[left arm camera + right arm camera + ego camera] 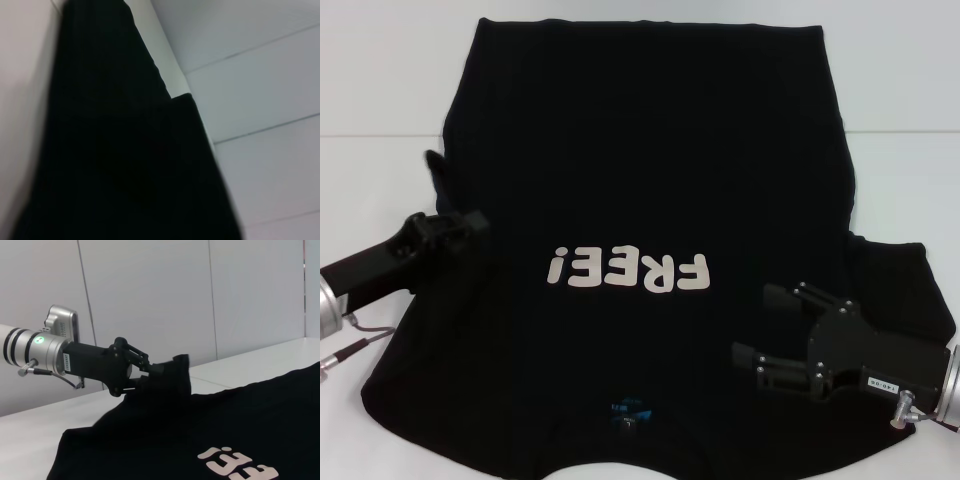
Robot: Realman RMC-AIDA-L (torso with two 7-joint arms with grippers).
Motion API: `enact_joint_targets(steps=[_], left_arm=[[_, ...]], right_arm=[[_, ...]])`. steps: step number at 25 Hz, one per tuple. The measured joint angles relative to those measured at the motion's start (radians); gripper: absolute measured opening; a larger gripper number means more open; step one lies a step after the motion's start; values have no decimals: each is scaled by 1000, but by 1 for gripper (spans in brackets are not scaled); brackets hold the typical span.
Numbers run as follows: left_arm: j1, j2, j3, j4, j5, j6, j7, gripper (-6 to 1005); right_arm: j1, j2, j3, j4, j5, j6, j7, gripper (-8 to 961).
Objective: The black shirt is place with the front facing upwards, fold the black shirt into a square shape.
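Observation:
The black shirt [640, 150] lies spread on the white table, front up, with its white "FREE!" print [627, 270] and blue neck label [625, 410] toward me. At the shirt's left side, my left gripper [470, 222] is shut on the sleeve cloth. The right wrist view shows that gripper [157, 371] holding a fold of the shirt [180, 377] raised off the table. My right gripper [775, 328] hovers open over the shirt's right shoulder area, nothing between its fingers. Black cloth [125, 165] fills most of the left wrist view.
The white table [380, 80] shows bare around the shirt at the far left and far right. The right sleeve [900, 270] lies flat beside my right arm. A white panelled wall [150, 290] stands behind the table.

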Motion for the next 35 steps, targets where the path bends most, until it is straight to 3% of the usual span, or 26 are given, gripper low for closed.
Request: enact_joint_targets(steps=[7,11,15,20,23,27,35], left_arm=[[-12,4,1,-48,-1,27,8,199],[-10,5,-3,-41,-9,56,73,379],[7,4,7,-3,-19,187,399,671],[78,-31,76,74,-13,330,876,833],[123,-62,124,143,-12,330,1014,887],[151,-71,168,163,-3,310,1096,919],[164,-73,170,170,2,301,1144,919]], right_arm=[[0,0,0,0,0,-6,-2,945],[-1,-1,0,0,0,-9,-1,945],[-12,-3,4,0,18,-14,1,945],[-52,-9,16,-33,82,-39,75,946],[-78,-15,25,-101,86,-35,232,946],[-118,-38,32,-268,42,-37,571,945],[-121,-122,49,-568,-217,-97,1274,944]])
